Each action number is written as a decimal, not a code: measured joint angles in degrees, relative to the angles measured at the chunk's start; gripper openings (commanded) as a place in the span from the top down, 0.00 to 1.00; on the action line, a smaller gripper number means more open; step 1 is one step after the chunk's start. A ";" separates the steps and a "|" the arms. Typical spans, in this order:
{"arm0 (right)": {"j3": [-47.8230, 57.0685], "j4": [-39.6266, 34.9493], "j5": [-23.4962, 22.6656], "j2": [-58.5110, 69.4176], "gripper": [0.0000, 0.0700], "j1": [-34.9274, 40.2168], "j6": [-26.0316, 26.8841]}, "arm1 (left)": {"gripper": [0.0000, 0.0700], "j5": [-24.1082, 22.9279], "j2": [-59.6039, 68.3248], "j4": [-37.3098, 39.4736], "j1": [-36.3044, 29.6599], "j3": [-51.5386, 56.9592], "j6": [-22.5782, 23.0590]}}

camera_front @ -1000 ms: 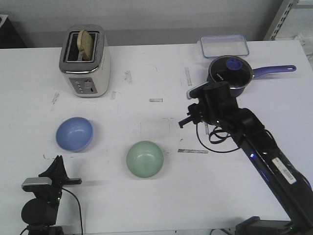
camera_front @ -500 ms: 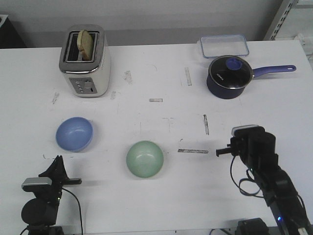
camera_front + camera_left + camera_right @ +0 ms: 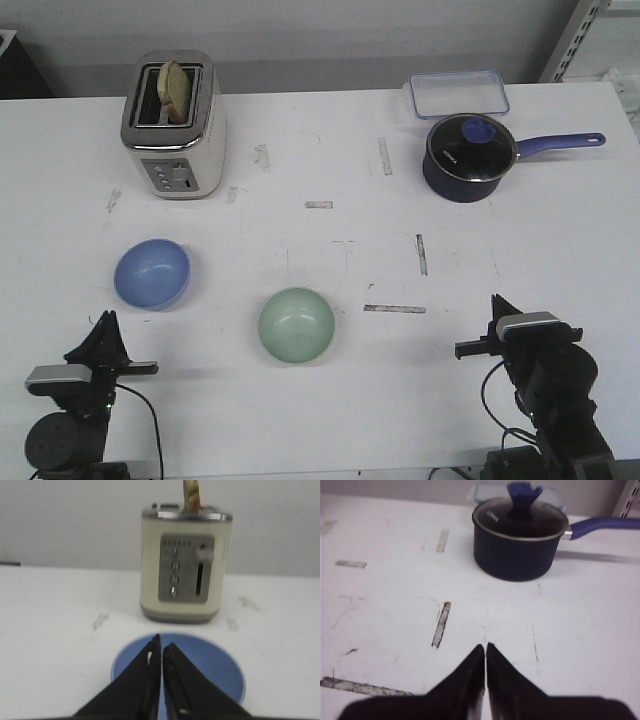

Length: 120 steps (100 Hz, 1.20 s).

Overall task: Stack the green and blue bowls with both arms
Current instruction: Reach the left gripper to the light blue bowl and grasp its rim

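Note:
The periwinkle blue bowl sits upright at the left of the table. The mint green bowl sits upright to its right, nearer the front; the two are apart. My left gripper is shut and empty, low at the front left, just short of the blue bowl. In the left wrist view its tips point at the blue bowl. My right gripper is shut and empty at the front right, well to the right of the green bowl. In the right wrist view its tips point over bare table.
A cream toaster with a slice of bread stands at the back left, also in the left wrist view. A navy saucepan with a lid and long handle stands at the back right, a clear lidded box behind it. The pan shows in the right wrist view.
My right arm has pulled back from near the saucepan to the table's front right edge. My left arm has shifted slightly left and up. The bowls have not moved.

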 measured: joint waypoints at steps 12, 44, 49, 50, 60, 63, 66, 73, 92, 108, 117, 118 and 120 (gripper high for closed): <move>-0.02 -0.02 0.02 0.48 1.00 0.00 0.00 | 1.00 -0.83 5.31 -2.67 0.04 10.16 1.40; -0.02 -0.02 0.02 0.52 1.00 0.00 0.00 | 0.99 -1.46 29.94 -14.60 0.13 39.19 5.70; -0.02 -0.04 0.02 0.52 1.00 0.00 0.00 | 0.98 -1.46 34.10 -17.49 0.48 43.23 5.84; -0.02 -0.02 0.02 0.52 1.00 0.00 0.00 | 0.97 -1.46 34.95 -18.16 0.61 43.98 5.86; -0.02 -0.11 0.02 0.52 1.00 0.00 0.00 | 0.76 -1.42 43.54 -24.94 2.25 50.47 6.62; -0.02 -0.20 0.02 0.52 1.00 0.00 0.00 | 0.71 -1.40 46.10 -26.62 2.86 51.93 6.95; -0.02 -0.33 0.02 0.52 1.00 0.00 0.00 | 0.64 -1.42 48.52 -27.78 3.39 53.00 7.13; -0.02 -0.42 0.02 0.52 1.00 0.00 0.00 | 0.50 -1.42 53.88 -28.79 4.33 53.64 7.39; -0.02 -0.42 0.02 0.52 1.00 0.00 0.00 | 0.40 -1.42 64.65 -33.90 6.58 53.29 7.48; -0.02 -0.39 0.02 0.52 1.00 0.00 0.00 | 0.10 -1.42 73.16 -38.38 7.63 53.29 7.32; -0.02 -0.42 0.02 0.52 1.00 0.00 0.00 | 0.07 -1.42 77.48 -39.26 7.85 53.29 6.60; -0.02 -0.42 0.02 0.52 1.00 0.00 0.00 | 0.07 -1.42 77.90 -39.23 7.85 53.29 6.43; -0.02 -0.42 0.02 0.52 1.00 0.00 0.00 | 0.07 -1.40 78.62 -39.19 7.85 53.29 5.99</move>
